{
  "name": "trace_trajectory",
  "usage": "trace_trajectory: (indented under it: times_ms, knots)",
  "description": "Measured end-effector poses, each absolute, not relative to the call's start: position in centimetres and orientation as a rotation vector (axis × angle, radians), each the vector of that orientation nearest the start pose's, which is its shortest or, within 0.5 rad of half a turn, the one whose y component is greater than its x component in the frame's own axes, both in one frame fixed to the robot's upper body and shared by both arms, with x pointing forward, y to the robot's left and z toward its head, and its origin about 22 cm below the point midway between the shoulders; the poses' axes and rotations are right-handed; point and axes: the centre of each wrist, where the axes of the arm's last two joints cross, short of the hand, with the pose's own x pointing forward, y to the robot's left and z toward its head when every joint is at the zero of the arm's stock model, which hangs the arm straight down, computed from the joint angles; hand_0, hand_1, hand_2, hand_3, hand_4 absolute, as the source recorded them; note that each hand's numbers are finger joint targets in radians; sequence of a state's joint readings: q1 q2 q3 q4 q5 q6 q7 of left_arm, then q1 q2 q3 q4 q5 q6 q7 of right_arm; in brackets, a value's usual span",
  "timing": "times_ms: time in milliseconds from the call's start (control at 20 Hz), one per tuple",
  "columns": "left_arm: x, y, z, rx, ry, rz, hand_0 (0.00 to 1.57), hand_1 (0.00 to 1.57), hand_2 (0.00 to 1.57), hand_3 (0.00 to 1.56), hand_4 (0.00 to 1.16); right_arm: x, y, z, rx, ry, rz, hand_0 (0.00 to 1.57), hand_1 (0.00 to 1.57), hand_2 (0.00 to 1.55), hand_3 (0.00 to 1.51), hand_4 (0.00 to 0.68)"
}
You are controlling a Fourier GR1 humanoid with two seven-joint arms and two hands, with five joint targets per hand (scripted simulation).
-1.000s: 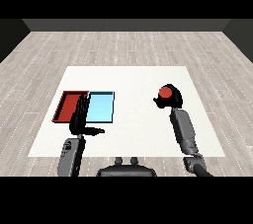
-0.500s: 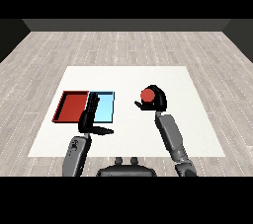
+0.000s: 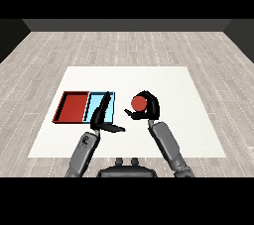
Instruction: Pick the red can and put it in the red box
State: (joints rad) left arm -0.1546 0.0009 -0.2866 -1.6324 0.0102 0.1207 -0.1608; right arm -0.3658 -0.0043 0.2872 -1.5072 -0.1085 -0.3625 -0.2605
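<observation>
Grey plank floor all round, dark wall at the far end; the white table [image 3: 193,120] fills the middle of my head view.

Nearest me: the two grey forearms come in from the lower corners. The left forearm [image 3: 83,150] rises from the lower left, the right forearm [image 3: 168,145] from the lower right, angled inward.

Left hand [image 3: 101,117]: fingers straight, released, holding nothing. The fingers point away from me and lie across the near edge of the light blue tray [image 3: 111,99]; the thumb sticks out to the right, toward the other hand. I cannot tell whether the fingers touch the tray or hang above it.

Right hand [image 3: 145,109]: curled round the red can [image 3: 138,103], grasping it. The can sits inside the curl, on the hand's left side, its round red end facing me. Can and hand are just to the right of the left hand's thumb, apart from it. From this view I cannot tell how far the can stands off the table.

Further out, left of the left hand's fingers: the red tray [image 3: 74,107], side by side with the light blue tray and touching it. The can is right of both trays, nearer the blue one, not over either.
</observation>
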Motion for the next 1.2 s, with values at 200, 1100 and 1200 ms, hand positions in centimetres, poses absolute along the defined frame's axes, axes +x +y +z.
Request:
trace_trajectory:
  times_ms: [200, 1100, 1200]
  knots:
    - [26.8, 12.5, 3.9, -0.229, -1.889, -0.175, 0.00, 0.00, 0.00, 0.00, 0.00, 29.5, -11.0, 7.4, 0.165, -2.074, 0.000, 1.44, 1.44, 1.44, 1.40, 0.630]
    - [26.6, 10.2, 1.1, -0.284, -1.797, -0.171, 0.00, 0.00, 0.00, 0.00, 0.00, 29.1, -9.6, 7.4, 0.227, -2.114, 0.021, 1.46, 1.46, 1.44, 1.39, 0.671]
    - [27.1, 10.0, 0.7, -0.298, -1.792, -0.171, 0.00, 0.00, 0.00, 0.00, 0.00, 28.8, -9.2, 7.4, 0.237, -2.115, 0.016, 1.44, 1.44, 1.43, 1.39, 0.661]
